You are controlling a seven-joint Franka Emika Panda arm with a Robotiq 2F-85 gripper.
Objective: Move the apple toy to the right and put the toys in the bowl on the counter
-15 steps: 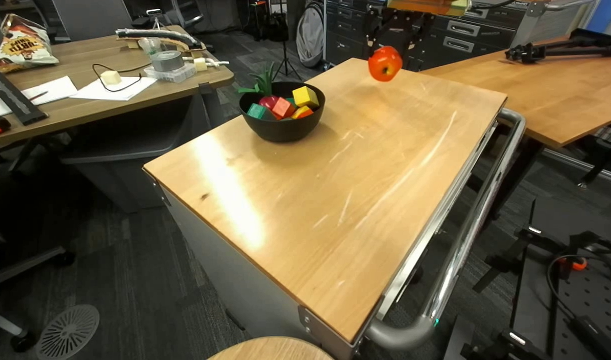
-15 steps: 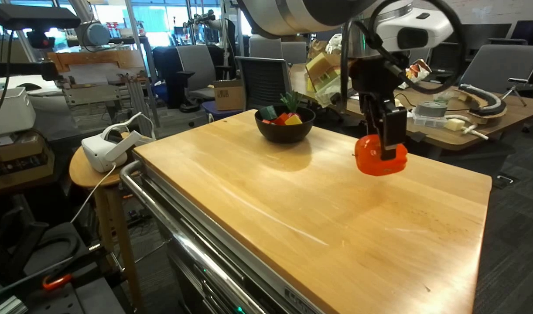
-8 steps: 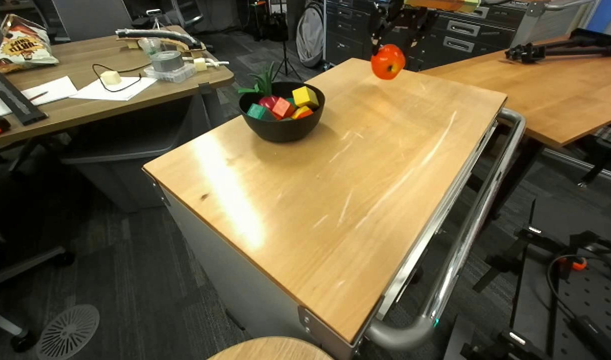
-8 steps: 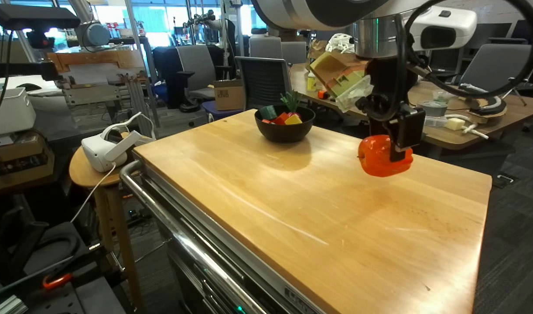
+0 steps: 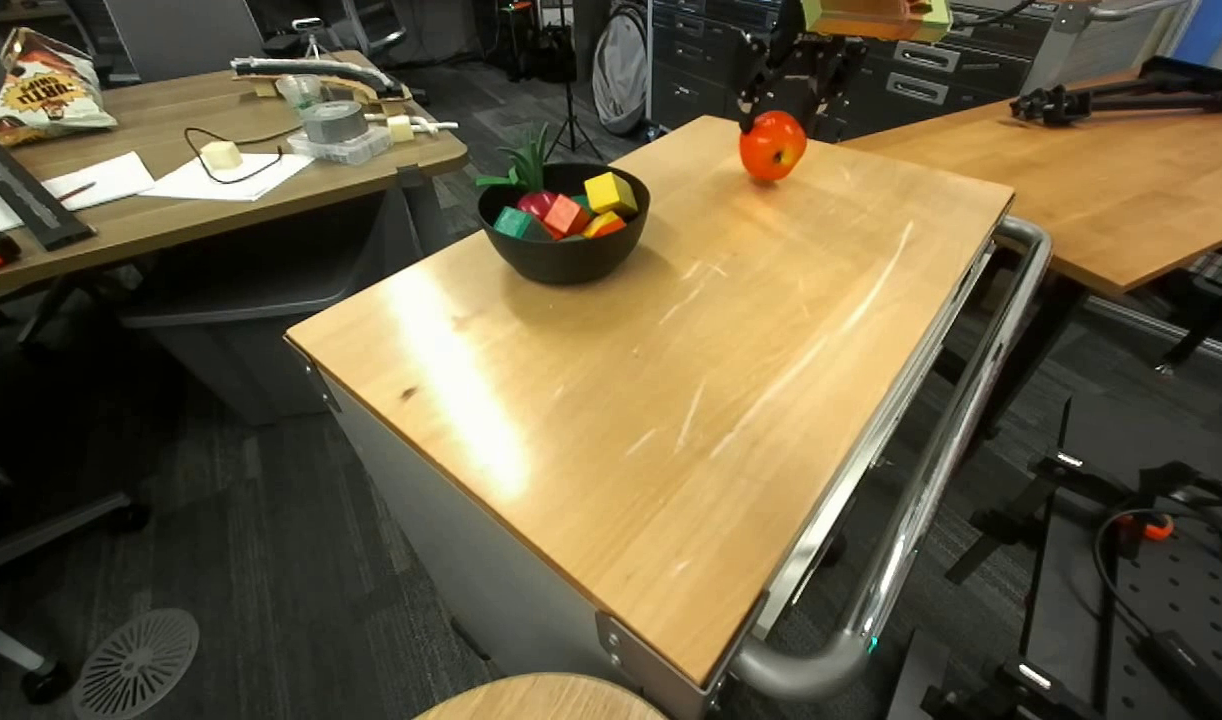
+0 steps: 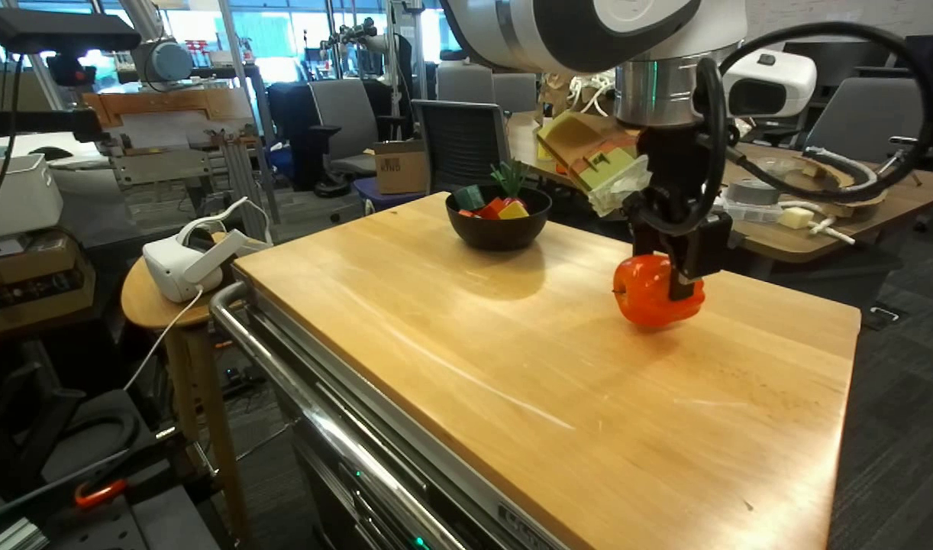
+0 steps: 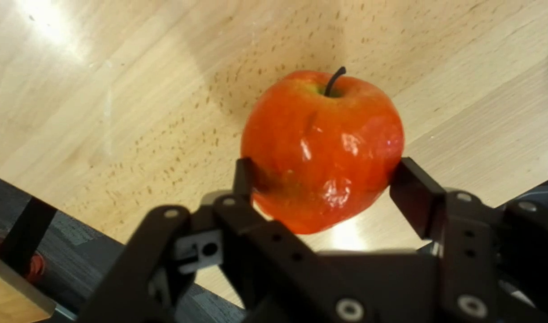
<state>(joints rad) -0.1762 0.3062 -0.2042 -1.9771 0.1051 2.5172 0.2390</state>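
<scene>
Nearest bit first: in an exterior view, a dark label strip (image 6: 529, 525) is seen on the near side of the counter (image 6: 443, 313), too blurry to be read. Past that, the apple toy (image 6: 644, 294) is clamped in the pincer (image 7: 325, 176), and compared with a moment ago it's been brought lower, just over the wood; whether contact is made can't be told. So a set-down is probably being lined up. It's held to the right of the bowl (image 6: 501, 234) in both exterior views, so the "move right" part can likely be called nearly done. The toys (image 5: 568, 215) are already piled in there, so not much else seems needed. Off left, what looks like MAN can be picked out on a box label (image 6: 1, 248). Farther back, KIND can be read on a cardboard box (image 6: 399, 172), and in an exterior view TURTLE can be made out on a snack bag (image 5: 51, 92) at far left.
</scene>
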